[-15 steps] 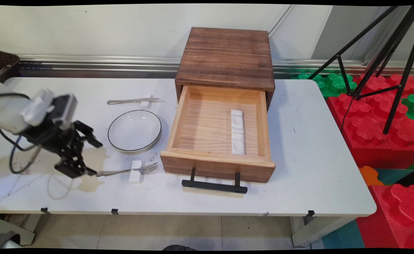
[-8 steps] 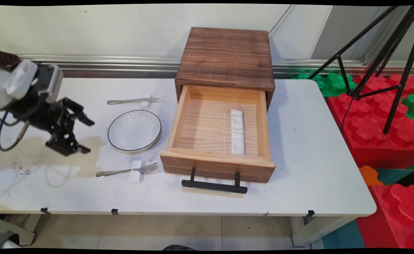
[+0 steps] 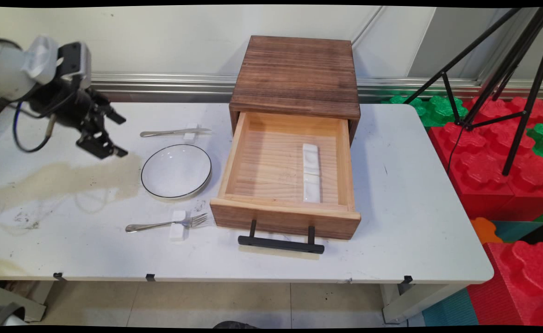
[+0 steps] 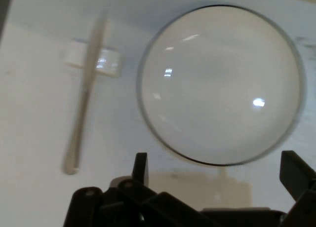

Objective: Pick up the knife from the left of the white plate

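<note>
Pincer: the black pincer (image 3: 111,135) hangs in the air over the far left of the white table (image 3: 415,194), its two fingers spread apart and holding nothing. In the hand view one fingertip (image 4: 140,164) and the other at the right edge stand wide of each other.
Nearest thing: a white plate with a dark rim (image 3: 176,171) lies just right of and nearer than the pincer, flat on the table; the hand view looks straight onto it (image 4: 219,84).
Knife: a metal knife (image 3: 171,132) lies beyond the plate, its blade end propped on a small white rest (image 3: 189,135); in the hand view it shows left of the plate (image 4: 86,94).
Fork: a metal fork (image 3: 167,224) lies on the near side of the plate, its neck across another white rest (image 3: 177,225), tines pointing right.
Drawer: a wooden box (image 3: 296,74) stands at the far middle of the table with its drawer (image 3: 285,173) pulled open toward the near edge; a long white ceramic rest (image 3: 311,172) lies inside on the right, and a black handle (image 3: 280,243) juts out in front.
Risk: if the open pincer dropped here, a finger might strike the plate's rim and tip or push it into the knife. The knife and fork each balance on a small rest, so a light knock would probably roll them off.
Background: a black tripod (image 3: 498,69) and red and green foam blocks (image 3: 498,157) stand right of the table.
</note>
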Available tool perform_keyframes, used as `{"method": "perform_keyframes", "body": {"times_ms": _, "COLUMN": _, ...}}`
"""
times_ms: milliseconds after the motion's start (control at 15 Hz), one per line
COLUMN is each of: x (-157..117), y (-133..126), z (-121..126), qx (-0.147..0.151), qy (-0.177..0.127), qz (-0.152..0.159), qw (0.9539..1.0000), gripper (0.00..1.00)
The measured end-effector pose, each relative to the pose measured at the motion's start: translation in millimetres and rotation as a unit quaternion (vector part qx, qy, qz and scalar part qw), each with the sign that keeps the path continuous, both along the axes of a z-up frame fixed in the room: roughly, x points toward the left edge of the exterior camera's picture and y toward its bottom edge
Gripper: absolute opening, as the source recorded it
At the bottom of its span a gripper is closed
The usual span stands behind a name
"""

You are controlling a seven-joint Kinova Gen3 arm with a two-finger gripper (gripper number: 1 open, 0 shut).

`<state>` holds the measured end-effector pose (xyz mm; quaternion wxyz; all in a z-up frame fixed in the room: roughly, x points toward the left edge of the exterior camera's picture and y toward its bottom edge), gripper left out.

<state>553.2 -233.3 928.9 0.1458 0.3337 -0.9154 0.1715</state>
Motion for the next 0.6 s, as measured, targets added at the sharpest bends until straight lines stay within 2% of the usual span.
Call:
{"method": "perform_keyframes", "body": {"times_ms": 267, "x": 9, "y": -36, "z": 2, "qx": -0.013, "qy": -0.023, "qz": 0.02, "qw": 0.9994, "gripper": 1.0}}
{"method": "perform_keyframes", "body": {"times_ms": 600, "x": 21, "y": -82, "z": -3, "qx": -0.02, "qy": -0.052, "qz": 0.029, "qw": 0.998, "gripper": 1.0}}
